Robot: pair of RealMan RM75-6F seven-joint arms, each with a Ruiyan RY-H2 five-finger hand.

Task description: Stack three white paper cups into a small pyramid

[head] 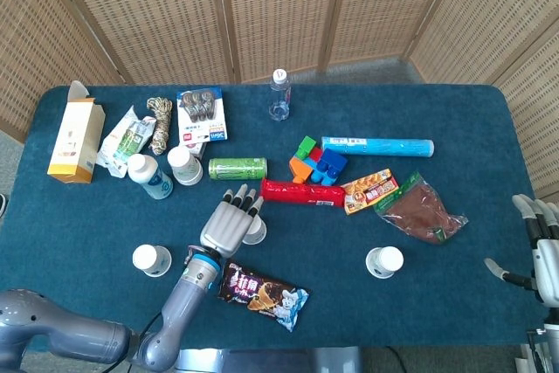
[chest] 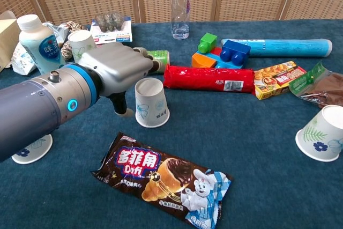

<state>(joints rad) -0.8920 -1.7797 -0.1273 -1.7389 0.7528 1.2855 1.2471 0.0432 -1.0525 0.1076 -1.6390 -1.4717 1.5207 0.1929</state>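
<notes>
Chest view showed the left hand (chest: 120, 68), fingers spread and empty, reaching beside the middle paper cup (chest: 150, 102), at its nine o'clock; closing around it seemed next.

A green can (head: 237, 168) lies beside a red packet (head: 301, 192); a chocolate croissant packet sits nearer.

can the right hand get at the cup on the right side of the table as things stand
Probably yes. The right hand sits open at the table's right edge, and the paper cup stands alone on bare cloth, with nothing between them. The brown packet lies behind the cup, out of the way.
</notes>
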